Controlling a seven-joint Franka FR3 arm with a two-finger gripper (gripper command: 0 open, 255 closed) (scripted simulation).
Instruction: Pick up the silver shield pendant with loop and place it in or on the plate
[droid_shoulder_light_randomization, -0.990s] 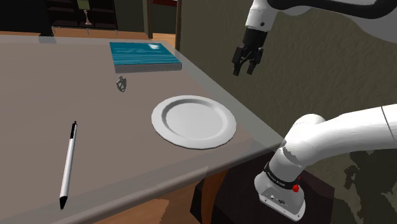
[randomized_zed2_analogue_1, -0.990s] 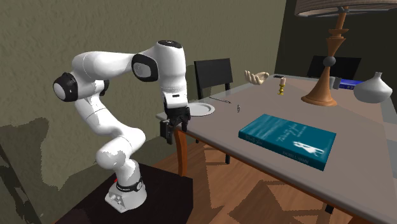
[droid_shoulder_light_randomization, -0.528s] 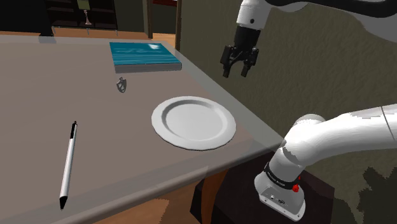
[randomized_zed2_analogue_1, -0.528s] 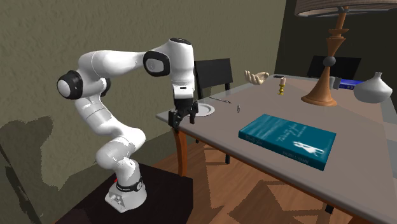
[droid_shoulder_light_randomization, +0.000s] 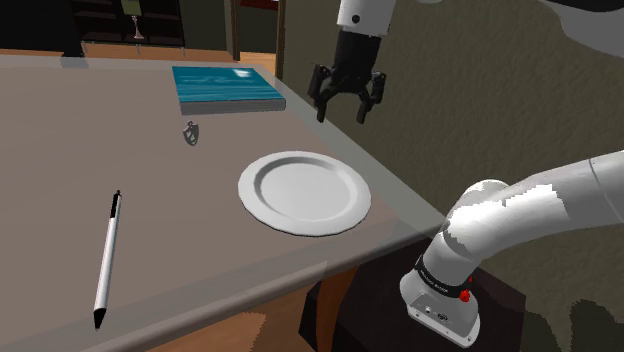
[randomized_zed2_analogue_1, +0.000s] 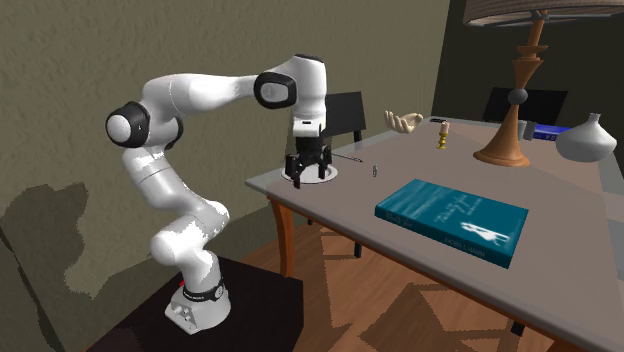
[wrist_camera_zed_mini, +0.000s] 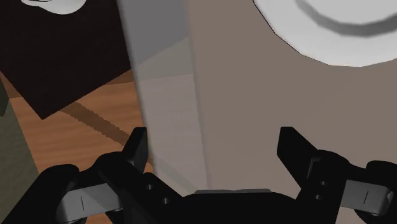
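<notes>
The small silver shield pendant (droid_shoulder_light_randomization: 191, 131) (randomized_zed2_analogue_1: 375, 171) stands on the grey-brown table, between the teal book (droid_shoulder_light_randomization: 225, 88) and the white plate (droid_shoulder_light_randomization: 252, 190). The plate (randomized_zed2_analogue_1: 333, 173) (wrist_camera_zed_mini: 331, 38) lies near the table's edge and holds nothing. My black gripper (droid_shoulder_light_randomization: 341, 115) (randomized_zed2_analogue_1: 308, 181) (wrist_camera_zed_mini: 215, 149) hangs open and holds nothing, over the table's edge, beyond the plate and to the right of the pendant in the shoulder view. The wrist view looks down on the table edge, with the plate's rim off beyond one finger (wrist_camera_zed_mini: 292, 145).
A black-and-white pen (droid_shoulder_light_randomization: 108, 258) lies toward the shoulder view's left front. In the second exterior view the teal book (randomized_zed2_analogue_1: 452, 218), a lamp (randomized_zed2_analogue_1: 515, 100), a pale vase (randomized_zed2_analogue_1: 588, 140) and a hand sculpture (randomized_zed2_analogue_1: 404, 122) are on the table, and a dark chair (randomized_zed2_analogue_1: 335, 112) stands beside it.
The arm has swung from beside the table to over its edge, toward the plate. The fingers have stayed open; nothing on the table has moved.
</notes>
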